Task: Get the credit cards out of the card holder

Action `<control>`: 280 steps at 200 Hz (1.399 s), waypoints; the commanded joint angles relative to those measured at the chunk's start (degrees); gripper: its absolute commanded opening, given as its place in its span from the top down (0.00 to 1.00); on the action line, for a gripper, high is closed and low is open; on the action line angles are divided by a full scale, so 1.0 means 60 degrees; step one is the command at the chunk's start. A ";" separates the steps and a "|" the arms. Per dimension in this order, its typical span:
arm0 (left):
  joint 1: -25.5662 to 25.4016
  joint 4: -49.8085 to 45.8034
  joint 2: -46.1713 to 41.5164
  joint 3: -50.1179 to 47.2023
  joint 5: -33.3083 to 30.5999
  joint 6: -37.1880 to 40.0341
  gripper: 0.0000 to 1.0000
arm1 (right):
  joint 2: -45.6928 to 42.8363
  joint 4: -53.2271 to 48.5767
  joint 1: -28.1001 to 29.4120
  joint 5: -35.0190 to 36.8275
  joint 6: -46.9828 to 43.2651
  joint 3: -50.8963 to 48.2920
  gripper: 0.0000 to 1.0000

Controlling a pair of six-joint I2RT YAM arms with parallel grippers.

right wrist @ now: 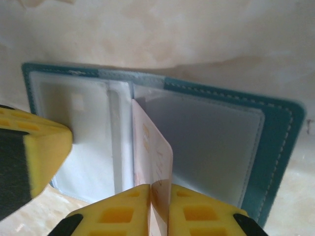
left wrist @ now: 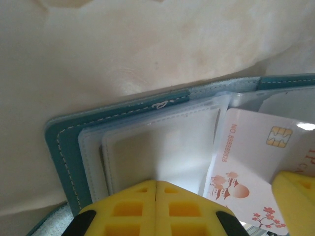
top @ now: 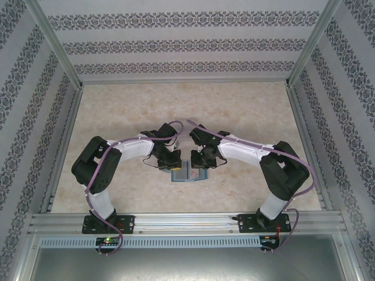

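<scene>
- Open card holder (top: 187, 174) lies flat on table (top: 246, 117), centre-near, betw. both arms.
- L gripper (left wrist: 156, 184): fingers pressed together, bearing on left pocket page, prob. to pin holder down.
- R gripper (right wrist: 159, 188): slightly open around pale credit card (right wrist: 153, 147) near spine, card on edge, seemingly part-way out of its pocket.

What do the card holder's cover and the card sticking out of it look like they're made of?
The card holder looks like leather or faux leather: matte teal, pale edge stitching. The card is probably glossy white plastic: gold chip, printed number.
</scene>
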 commanded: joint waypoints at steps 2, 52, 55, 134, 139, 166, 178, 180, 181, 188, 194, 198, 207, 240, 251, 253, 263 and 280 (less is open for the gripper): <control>-0.0079 -0.0530 0.0264 -0.0129 -0.0406 0.0168 1.00 | -0.0422 0.0126 0.0122 -0.0256 0.0414 -0.0322 0.84; -0.0072 -0.0504 0.0268 -0.0125 -0.0387 0.0173 1.00 | -0.0711 0.0101 0.0209 -0.0172 0.0610 -0.0430 0.84; -0.0081 -0.0501 0.0269 -0.0127 -0.0391 0.0183 1.00 | -0.0720 0.0110 0.0203 -0.0179 0.0624 -0.0434 0.84; -0.0072 -0.0442 0.0281 -0.0156 -0.0374 0.0160 1.00 | -0.0876 0.0152 0.0347 -0.0343 0.0786 -0.0431 0.85; -0.0068 -0.0442 0.0283 -0.0145 -0.0373 0.0161 1.00 | -0.0898 0.0156 0.0359 -0.0342 0.0795 -0.0434 0.86; -0.0069 -0.0441 0.0294 -0.0125 -0.0364 0.0162 1.00 | -0.0920 0.0185 0.0373 -0.0323 0.0800 -0.0421 0.89; -0.0075 -0.0442 0.0229 -0.0125 -0.0377 0.0157 1.00 | -0.0945 0.0172 0.0370 -0.0300 0.0801 -0.0400 0.90; -0.0070 -0.0442 0.0218 -0.0128 -0.0385 0.0150 1.00 | -0.0948 0.0163 0.0381 -0.0285 0.0805 -0.0403 0.90; -0.0069 -0.0442 0.0207 -0.0128 -0.0387 0.0154 1.00 | -0.0948 0.0160 0.0378 -0.0285 0.0803 -0.0401 0.90; -0.0069 -0.0457 0.0129 -0.0116 -0.0410 0.0144 1.00 | -0.0962 0.0145 0.0364 -0.0236 0.0781 -0.0399 0.90; -0.0068 -0.0483 0.0070 -0.0099 -0.0424 0.0135 1.00 | -0.0989 0.0134 0.0374 -0.0214 0.0771 -0.0372 0.91; -0.0070 -0.0507 0.0019 -0.0073 -0.0443 0.0136 1.00 | -0.1011 0.0127 0.0369 -0.0199 0.0759 -0.0373 0.91; -0.0081 -0.0566 -0.0071 -0.0023 -0.0481 0.0153 1.00 | -0.1049 0.0115 0.0361 -0.0140 0.0729 -0.0349 0.91; -0.0077 -0.0814 -0.0331 0.0193 -0.0623 0.0189 1.00 | -0.1226 0.0046 0.0324 0.0033 0.0670 -0.0262 0.92; -0.0068 -0.0837 -0.0441 0.0232 -0.0673 0.0168 1.00 | -0.1292 0.0018 0.0306 0.0092 0.0629 -0.0222 0.92; -0.0072 -0.0838 -0.0465 0.0225 -0.0694 0.0167 1.00 | -0.1298 0.0000 0.0292 0.0106 0.0612 -0.0212 0.92; -0.0069 -0.0798 -0.0603 0.0217 -0.0752 0.0124 1.00 | -0.1351 -0.0047 0.0227 0.0136 0.0569 -0.0195 0.92; -0.0068 -0.0865 -0.0759 0.0264 -0.0876 0.0128 1.00 | -0.1454 -0.0079 0.0103 0.0172 0.0455 -0.0154 0.93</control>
